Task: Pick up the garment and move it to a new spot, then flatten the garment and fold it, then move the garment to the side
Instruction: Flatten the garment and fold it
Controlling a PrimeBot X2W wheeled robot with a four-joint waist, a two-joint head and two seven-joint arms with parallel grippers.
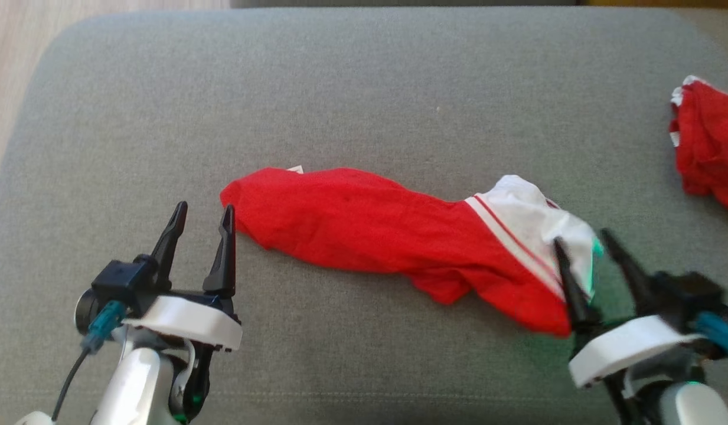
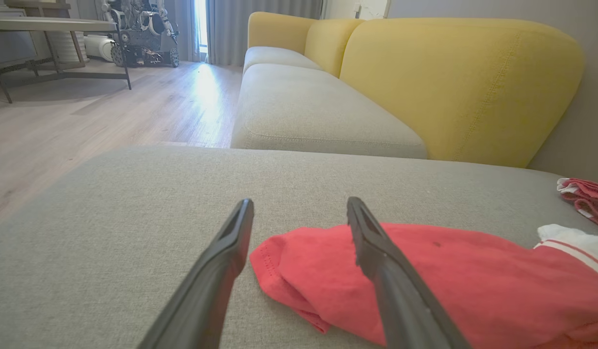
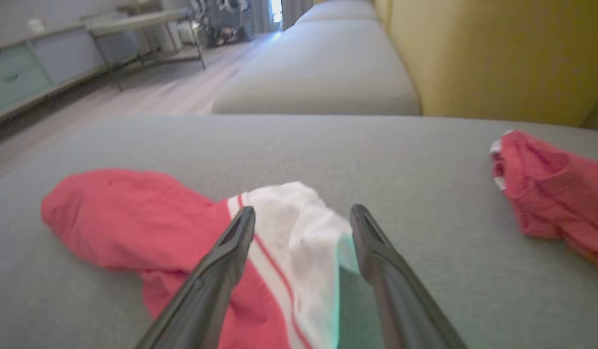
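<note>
Claws both open: left claw [image 1: 204, 208] beside the red end of the garment [image 1: 364, 218], right claw [image 1: 582, 238] at its white band. Flattening looks due; each must pinch an end.

A grey upholstered seat [image 1: 364, 71] lies before a sofa [image 2: 318, 106] with yellow back cushions [image 2: 454, 82]. Pale wood floor [image 2: 85, 126] catches daylight from a grey-curtained window [image 2: 200, 24]. A metal-legged table [image 2: 51, 24] stands near what look like blurred pale drawers [image 3: 12, 77].
</note>
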